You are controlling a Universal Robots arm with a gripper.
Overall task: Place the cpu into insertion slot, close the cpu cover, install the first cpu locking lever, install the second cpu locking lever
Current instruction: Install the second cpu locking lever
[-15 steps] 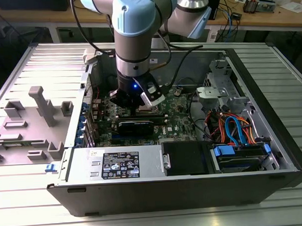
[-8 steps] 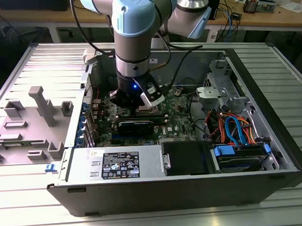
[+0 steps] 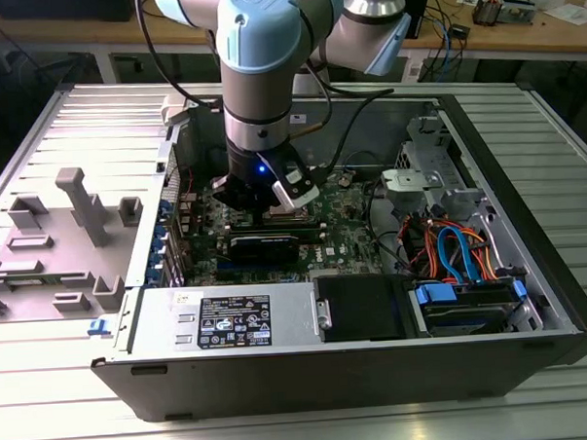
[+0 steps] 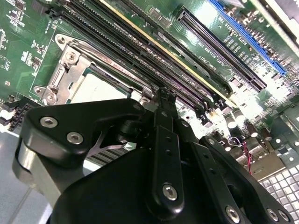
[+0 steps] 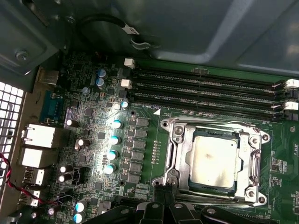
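- The gripper (image 3: 273, 203) is hanging low inside the open computer case (image 3: 529, 268), just above the green circuit board (image 3: 348, 235).
- In the first wrist view the cpu (image 5: 213, 160) is sitting flat in the insertion slot (image 5: 184, 161), its dull silver top facing up.
- The cpu cover (image 5: 254, 158) is lying down around the chip as a silver frame, framing it on all sides.
- The gripper's black linkage (image 5: 163, 212) is sitting just beside the socket's near edge, not touching the chip.
- In the second wrist view the fingers (image 4: 164, 116) are appearing pressed together, pinching nothing; the cpu (image 4: 96, 88) is lying just beyond them.
- Long black memory slots (image 5: 210, 91) are running along the socket's far side, away from the gripper.
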